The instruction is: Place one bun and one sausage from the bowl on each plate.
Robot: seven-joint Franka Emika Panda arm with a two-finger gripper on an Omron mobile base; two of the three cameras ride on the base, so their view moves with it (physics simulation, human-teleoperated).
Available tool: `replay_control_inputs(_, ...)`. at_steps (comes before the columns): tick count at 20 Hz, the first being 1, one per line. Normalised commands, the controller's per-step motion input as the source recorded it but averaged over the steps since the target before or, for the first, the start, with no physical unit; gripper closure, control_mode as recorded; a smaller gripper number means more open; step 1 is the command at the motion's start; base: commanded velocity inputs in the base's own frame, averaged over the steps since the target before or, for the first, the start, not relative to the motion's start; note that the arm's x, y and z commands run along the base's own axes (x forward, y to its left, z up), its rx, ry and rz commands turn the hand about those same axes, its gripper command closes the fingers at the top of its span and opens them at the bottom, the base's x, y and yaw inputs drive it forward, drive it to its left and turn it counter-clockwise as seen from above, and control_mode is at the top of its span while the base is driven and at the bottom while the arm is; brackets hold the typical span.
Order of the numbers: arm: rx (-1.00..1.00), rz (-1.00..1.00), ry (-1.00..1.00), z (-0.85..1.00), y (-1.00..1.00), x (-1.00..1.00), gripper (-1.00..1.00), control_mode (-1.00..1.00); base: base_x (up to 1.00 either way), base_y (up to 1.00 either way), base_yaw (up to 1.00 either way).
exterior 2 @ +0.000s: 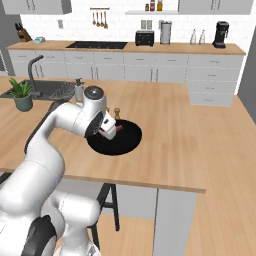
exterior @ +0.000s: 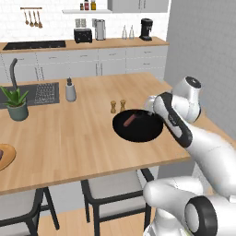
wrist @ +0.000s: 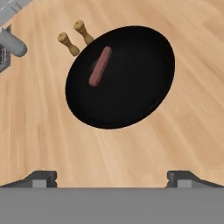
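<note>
The black bowl (wrist: pixel 144 87) sits on the wooden island, also seen from the left base (exterior: pixel 143 133) and the right base (exterior 2: pixel 125 142). A single reddish-brown sausage (wrist: pixel 100 66) lies in its far-left part (exterior: pixel 130 120). My gripper (wrist: pixel 112 178) hovers above the bowl's near edge, open, with the fingertips (wrist: pixel 43 177) wide apart and nothing between them. From the right base view the gripper (exterior 2: pixel 107 131) hangs over the bowl's left side. A tan round plate (exterior: pixel 5 159) with something dark on it shows at the island's left edge. A bun is out of view.
Two small wooden shakers (wrist: pixel 68 43) stand just beyond the bowl (exterior: pixel 113 107). A grey soap dispenser (exterior: pixel 70 91), the sink (exterior: pixel 37 94) and a potted plant (exterior: pixel 16 103) lie further left. Stools (exterior: pixel 106 193) stand under the island's near edge.
</note>
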Motion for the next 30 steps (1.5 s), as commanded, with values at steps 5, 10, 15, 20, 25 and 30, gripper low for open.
replay_control_inputs(5,0.05,0.01,0.07,-0.31,0.09,1.00,-1.00,-1.00,0.00,0.00,0.00)
replay_control_inputs(10,-0.08,-0.06,0.00,-0.75,0.21,0.79,-1.00,-1.00,0.00,0.00,0.00)
replay_control_inputs(15,0.00,-0.08,-0.03,-0.57,0.28,0.81,-1.00,-1.00,0.00,0.00,0.00)
replay_control_inputs(20,0.03,-0.09,-0.01,-0.59,0.05,0.70,-1.00,-1.00,0.00,0.00,0.00)
replay_control_inputs(25,0.02,-0.05,0.08,-0.27,0.00,0.78,-1.00,-1.00,0.00,0.00,0.00)
replay_control_inputs(30,0.08,-0.01,0.20,-0.12,0.00,0.70,-1.00,-1.00,0.00,0.00,0.00)
